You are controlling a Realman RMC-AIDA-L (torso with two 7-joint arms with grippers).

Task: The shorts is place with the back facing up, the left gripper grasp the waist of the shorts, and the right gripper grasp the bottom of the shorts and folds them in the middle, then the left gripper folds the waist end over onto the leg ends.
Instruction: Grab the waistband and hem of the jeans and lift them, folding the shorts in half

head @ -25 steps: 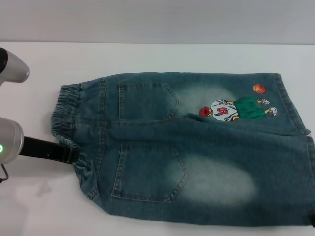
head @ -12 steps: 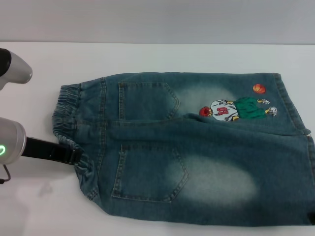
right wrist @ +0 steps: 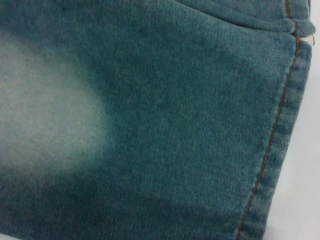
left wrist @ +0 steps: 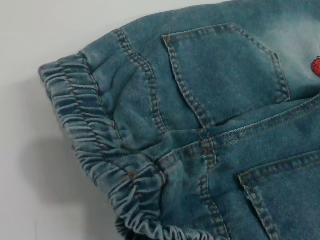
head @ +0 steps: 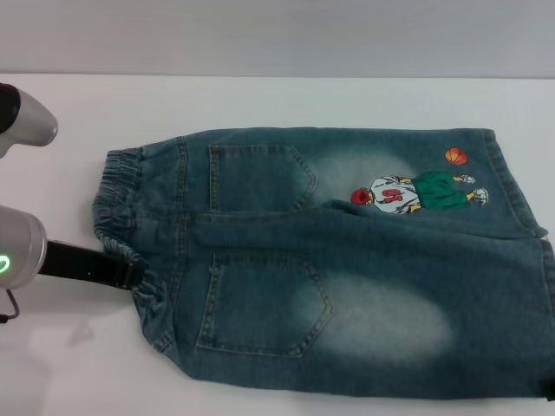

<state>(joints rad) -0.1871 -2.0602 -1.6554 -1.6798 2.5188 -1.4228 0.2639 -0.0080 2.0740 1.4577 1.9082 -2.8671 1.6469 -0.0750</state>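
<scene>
Printed "01" on cartoon player's shirt (head: 393, 193). Shorts (head: 347, 286) flat on worktop (head: 277, 100); left claw (head: 130, 275) at waistband (head: 117, 204), grip unclear. Right claw unseen.

One pair of shorts (head: 347, 269), spread flat on one white table (head: 286, 100). Two patch pockets (head: 260, 178) on the back, both showing in the head view. One gathered waistband (head: 117, 212). Two wide legs, each ending in one stitched hem, so two leg ends (head: 512, 182). One cartoon basketball-player print (head: 416, 192), with one orange ball (head: 456, 156) beside it. Two pale faded patches (head: 373, 321). One left gripper (head: 121, 273) at the waistband, with one green light (head: 4, 264) on its arm.
</scene>
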